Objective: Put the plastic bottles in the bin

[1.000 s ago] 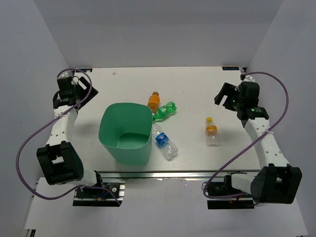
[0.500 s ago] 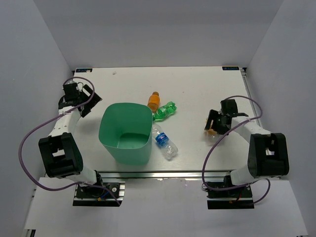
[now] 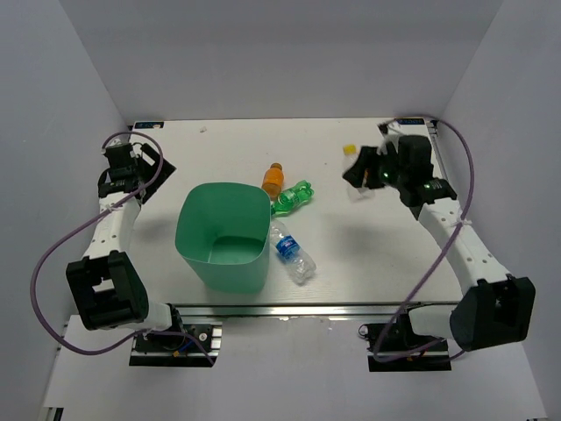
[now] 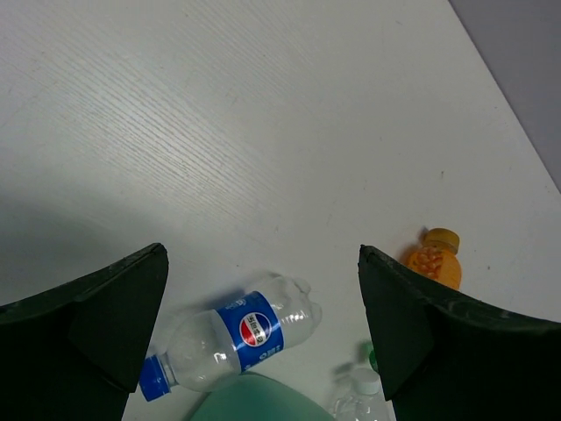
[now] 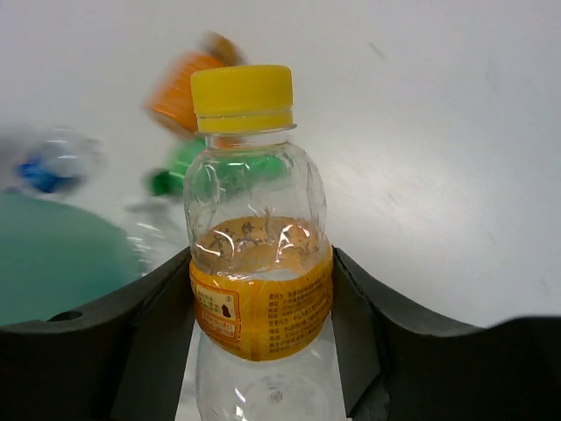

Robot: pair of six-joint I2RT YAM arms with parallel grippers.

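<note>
White table (image 3: 333,263) fills the middle of the top view. The teal-green bin (image 3: 226,274) stands open-mouthed left of centre, toward the lower edge.

At the left of the frame the left gripper (image 4: 261,254) is released. Its dark fingers (image 4: 96,324) are spread wide, with nothing between them.

In the upper right of the frame the right gripper (image 3: 365,169) is clenched on the orange-banded bottle (image 5: 259,263). The wrist view shows that clear bottle with its yellow cap toward the top of the frame. A finger presses it on each side at the orange band.

Three more bottles lie on the table just right of the bin:
- The blue-labelled bottle (image 3: 291,251) is lowest, close beside the bin's wall.
- The green bottle (image 3: 294,196) lies above it.
- The orange bottle (image 3: 273,181) is uppermost, near the bin's upper right corner.
</note>
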